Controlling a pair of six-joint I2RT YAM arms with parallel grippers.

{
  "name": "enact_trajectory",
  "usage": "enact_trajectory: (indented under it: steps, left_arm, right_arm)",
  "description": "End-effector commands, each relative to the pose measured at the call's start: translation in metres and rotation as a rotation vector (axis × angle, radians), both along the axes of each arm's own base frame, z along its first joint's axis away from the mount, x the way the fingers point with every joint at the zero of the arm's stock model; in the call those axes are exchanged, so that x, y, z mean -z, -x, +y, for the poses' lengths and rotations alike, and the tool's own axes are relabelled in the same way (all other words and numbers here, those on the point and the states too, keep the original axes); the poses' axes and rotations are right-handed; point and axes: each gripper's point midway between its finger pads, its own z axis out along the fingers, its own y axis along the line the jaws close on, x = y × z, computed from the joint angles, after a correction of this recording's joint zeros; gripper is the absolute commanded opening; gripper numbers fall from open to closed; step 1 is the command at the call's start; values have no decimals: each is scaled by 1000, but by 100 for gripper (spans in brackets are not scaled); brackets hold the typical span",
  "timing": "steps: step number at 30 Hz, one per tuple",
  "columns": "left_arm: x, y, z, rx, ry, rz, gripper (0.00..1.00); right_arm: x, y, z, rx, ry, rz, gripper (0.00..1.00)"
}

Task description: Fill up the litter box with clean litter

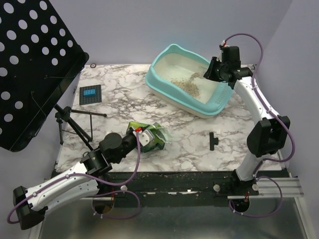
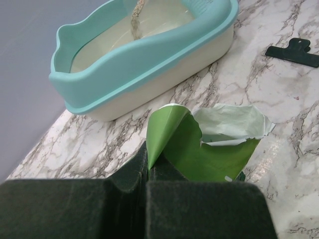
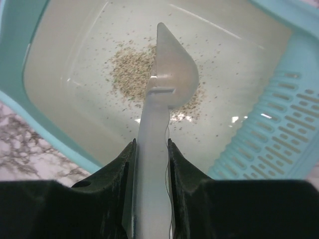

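The turquoise litter box (image 1: 169, 55) stands at the back right of the table, cream inside, slotted lip at its right end. A thin patch of beige litter (image 1: 185, 84) lies on its floor. My right gripper (image 1: 213, 71) is shut on the clear plastic scoop (image 3: 167, 84), held over the box above the litter (image 3: 130, 67). A stream of granules falls in the left wrist view (image 2: 135, 20). My left gripper (image 1: 141, 135) is shut on the edge of the green bag (image 2: 199, 149), which rests on the table in front of the litter box (image 2: 124, 69).
A black clip (image 1: 214, 140) lies on the marble right of the bag. A small black tripod (image 1: 75, 124) and a black pad with a blue grid (image 1: 90, 94) are at the left. A perforated black panel (image 1: 30, 59) overhangs the left corner. Stray granules dot the box floor.
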Motion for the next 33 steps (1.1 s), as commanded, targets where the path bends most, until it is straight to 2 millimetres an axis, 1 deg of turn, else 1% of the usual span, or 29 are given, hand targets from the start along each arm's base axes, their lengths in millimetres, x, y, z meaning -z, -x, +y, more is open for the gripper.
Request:
enact_trajectory:
  steps: [1, 2, 6, 10, 13, 16, 18, 20, 22, 23, 25, 27, 29, 32, 33]
  left_arm:
    - [-11, -4, 5, -42, 25, 2, 0]
    - [-11, -4, 5, -43, 25, 2, 0]
    - [-9, -5, 5, -48, 21, 4, 0]
    - [-10, -4, 4, -43, 21, 7, 0]
    - [-10, -5, 4, -45, 21, 7, 0]
    - [-10, -4, 4, -43, 22, 6, 0]
    - [-12, -4, 5, -46, 27, 2, 0]
    - [-13, -4, 6, -48, 30, 0, 0]
    - [-14, -4, 6, -49, 33, -2, 0]
    - [-14, -4, 6, -49, 33, -2, 0]
    - [-15, -4, 6, -51, 35, -3, 0]
    - [-10, -4, 7, -54, 15, 9, 0]
    - [-10, -5, 8, -60, 14, 8, 0]
    - [-8, -6, 10, -71, 9, 8, 0]
    - [-9, -6, 10, -70, 9, 6, 0]
  right_arm:
    - [5, 10, -26, -20, 332, 89, 0]
    - [5, 11, -26, -26, 375, 102, 0]
    - [-5, 18, -20, -27, 512, 100, 0]
    - [-19, 32, -1, -77, 520, 71, 0]
    - [-32, 46, 6, -96, 518, 59, 0]
    - [-51, 61, 11, -89, 500, 9, 0]
    - [-67, 76, 11, -79, 478, -32, 0]
    - [-81, 93, 18, -100, 429, -70, 0]
    - [-90, 113, 30, -153, 355, -110, 0]
    - [-97, 125, 39, -195, 299, -133, 0]
    - [-103, 148, 55, -286, 204, -149, 0]
    - [-104, 173, 67, -379, 139, -132, 0]
    - [-101, 196, 73, -454, 97, -103, 0]
    - [-95, 230, 79, -556, 29, -48, 0]
    - [-96, 241, 79, -580, 5, -41, 0]
